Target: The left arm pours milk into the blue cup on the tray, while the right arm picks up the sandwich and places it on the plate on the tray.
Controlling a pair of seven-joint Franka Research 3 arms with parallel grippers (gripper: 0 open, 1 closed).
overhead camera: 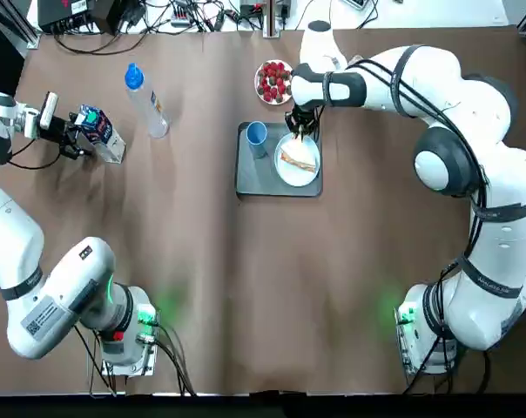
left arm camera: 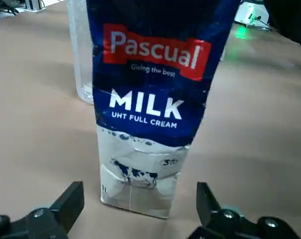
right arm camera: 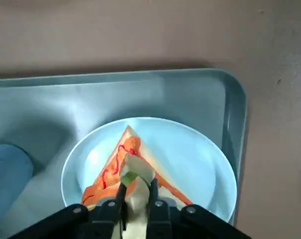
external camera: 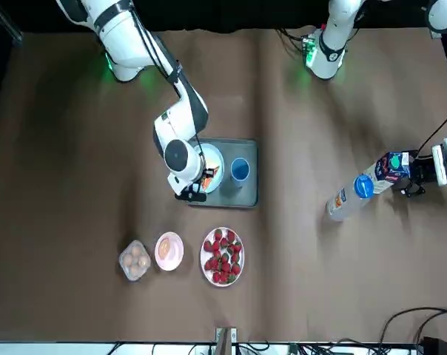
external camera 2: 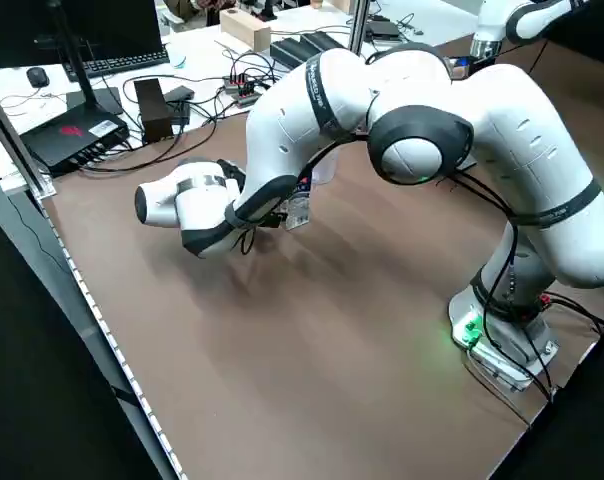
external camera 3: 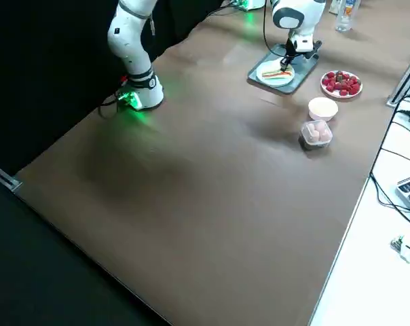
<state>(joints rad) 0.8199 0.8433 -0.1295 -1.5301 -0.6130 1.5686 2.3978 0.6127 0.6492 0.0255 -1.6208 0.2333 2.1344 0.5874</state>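
Top view: the right gripper point(overhead camera: 303, 128) hangs over the white plate point(overhead camera: 285, 171) at centre frame, its fingers drawn narrow around the upper edge of the sandwich point(overhead camera: 298, 159), which lies on the plate. The plate sits in the right half of the dark grey tray point(overhead camera: 250, 183); the blue cup point(overhead camera: 257, 133) stands upright in the tray's upper left corner, apart from the plate. A dish of strawberries point(overhead camera: 274, 80) rests on the table just above the tray.

At the left edge of the frame, the left gripper point(overhead camera: 71, 137) sits beside the milk point(overhead camera: 101, 134). In the left wrist view its fingers point(left arm camera: 66, 205) stand wide on either side of the carton point(left arm camera: 150, 107), not touching it, and the carton stands upright on the brown table point(left arm camera: 36, 139). A clear bottle point(overhead camera: 146, 100) with a blue cap stands upright just to the right of the carton in the top view.

In the right wrist view, the narrow fingers point(right arm camera: 114, 205) pinch the sandwich point(right arm camera: 133, 172) at the plate's point(right arm camera: 200, 154) middle, red and green filling showing along its edge. In the front view, lower left of centre, a small pink bowl point(external camera: 169, 250) and a tub of eggs point(external camera: 134, 259) stand near the strawberries point(external camera: 222, 256).
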